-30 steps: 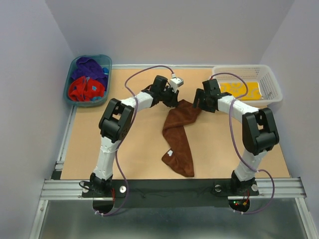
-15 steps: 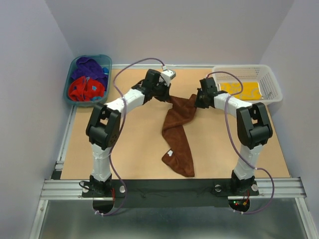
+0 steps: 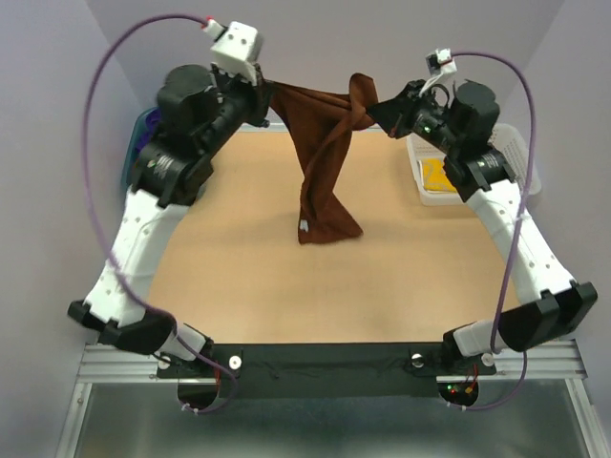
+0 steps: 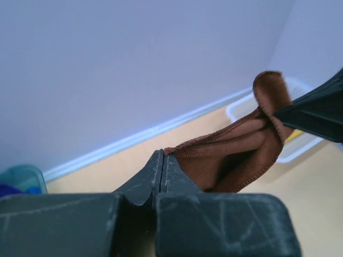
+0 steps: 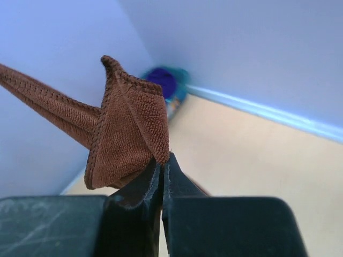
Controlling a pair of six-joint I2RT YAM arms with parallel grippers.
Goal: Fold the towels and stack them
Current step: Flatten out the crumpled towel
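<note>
Brown towel — 2 grippers pinching it.

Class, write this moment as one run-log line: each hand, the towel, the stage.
left hand: shut on brown towel | right hand: shut on brown towel | towel: held up, twisted, hanging between hands above table | stage: not yet folded

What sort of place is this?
Likely a robot lab cell: plain walls box in the tabletop, left arm and right arm bolted to an aluminium rail, a teal tub and white mesh basket as bins.
</note>
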